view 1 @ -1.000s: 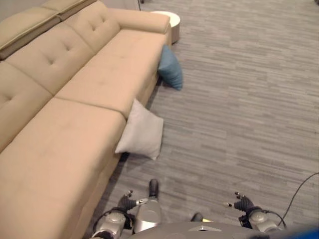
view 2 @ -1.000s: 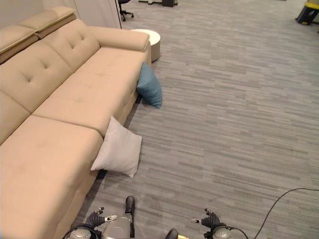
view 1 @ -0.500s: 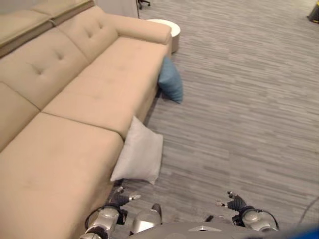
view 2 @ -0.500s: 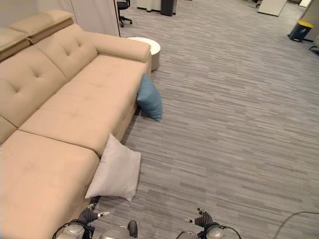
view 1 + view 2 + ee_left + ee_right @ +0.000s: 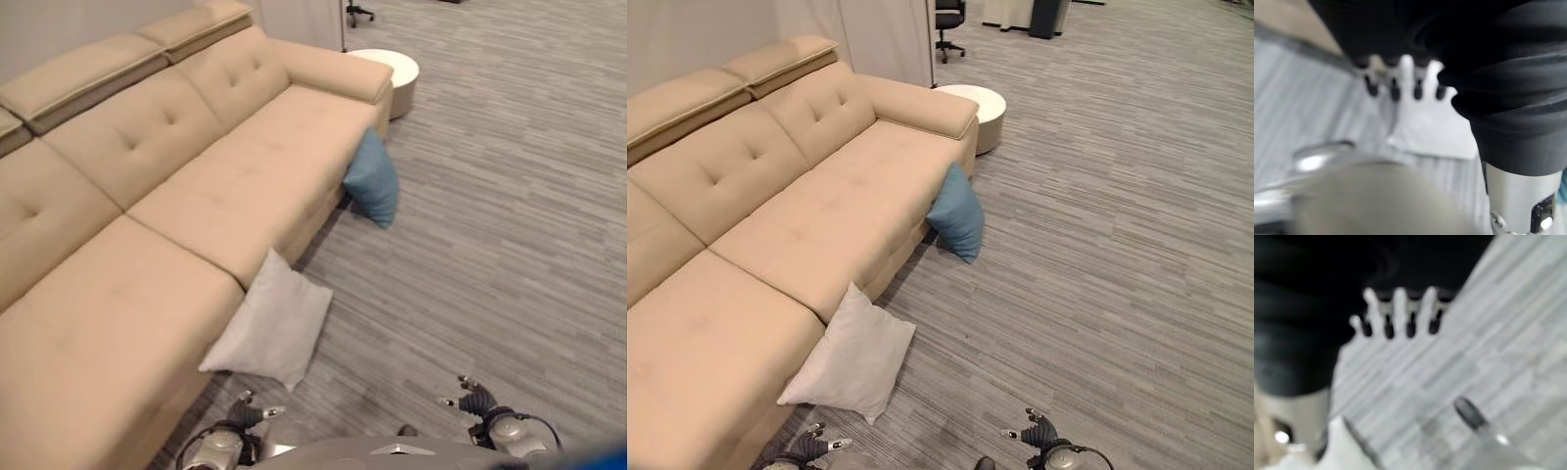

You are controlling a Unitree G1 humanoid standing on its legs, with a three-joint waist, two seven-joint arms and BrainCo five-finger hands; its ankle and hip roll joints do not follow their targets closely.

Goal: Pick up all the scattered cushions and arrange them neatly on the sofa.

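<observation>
Left hand and right hand, fingers relaxed, both empty.

grey striped carpet runs across the room before me. a round white side table stands just beside the beige sofa's arm, a black office chair beyond, near a pale wall.

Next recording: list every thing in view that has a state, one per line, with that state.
white cushion: on the floor, leaning against the sofa front, not held
blue cushion: on the floor, leaning against the sofa front near the armrest, not held
sofa: seat bare, no cushions on it
left robot hand: open, holding nothing
right robot hand: open, holding nothing
</observation>
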